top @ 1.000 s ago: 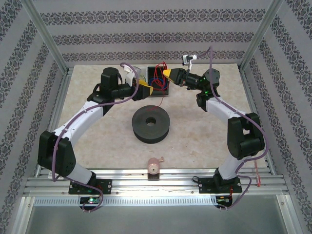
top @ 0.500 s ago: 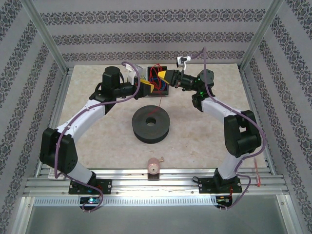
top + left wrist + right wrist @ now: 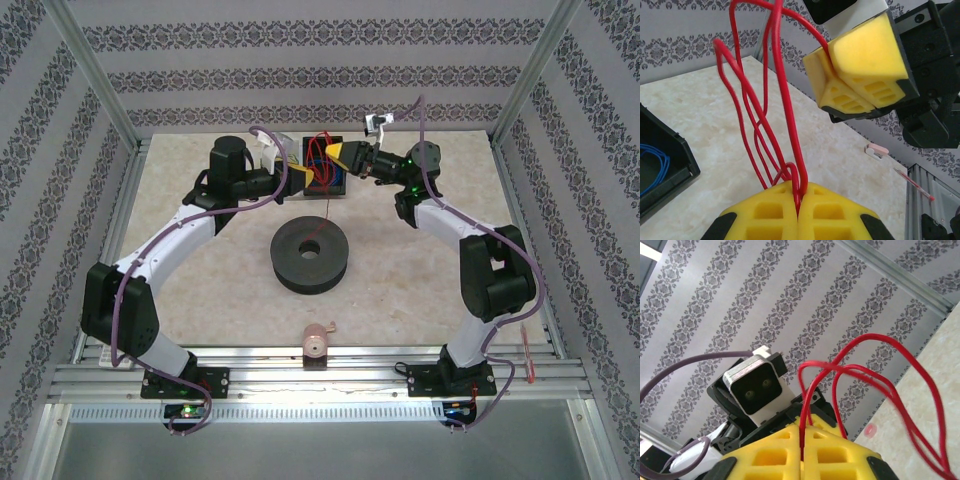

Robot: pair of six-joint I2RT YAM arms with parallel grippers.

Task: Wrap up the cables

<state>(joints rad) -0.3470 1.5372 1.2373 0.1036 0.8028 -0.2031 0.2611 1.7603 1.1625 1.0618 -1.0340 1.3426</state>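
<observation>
Left gripper (image 3: 305, 178) and right gripper (image 3: 335, 155) both stand far out from their bases at the near edge of the table (image 3: 200, 290), so we walk the table from that edge outward. Just inside the near edge, at its middle, lies a small pink spool (image 3: 316, 345). At the middle of the table sits a black reel (image 3: 335, 262) with a hole through it, well apart from both arms. Beyond it, toward the middle of the far edge, the 2 grippers meet above a black bin (image 3: 687, 167) that holds a coil of blue wire (image 3: 655, 165).

The left gripper is clamped tight on the cables (image 3: 786, 100). In its wrist view the red strands come up out of the seam between its yellow pads, with several loops bunched at that pinch. From there the loops rise free of the table and arch over to the right gripper, whose pads also sit together with red wire running out of the seam. So the cables hang in the air between the 2 pinches, near the far edge, touching neither table nor bin as far as we can tell.

We judge this to be mid-wrap: loops are gathered, but the tangle is loose and uneven. The next move calls for 1 gripper to hold firm while the other lets go and takes a fresh hold farther along, laying another loop without springing the bunch open.
</observation>
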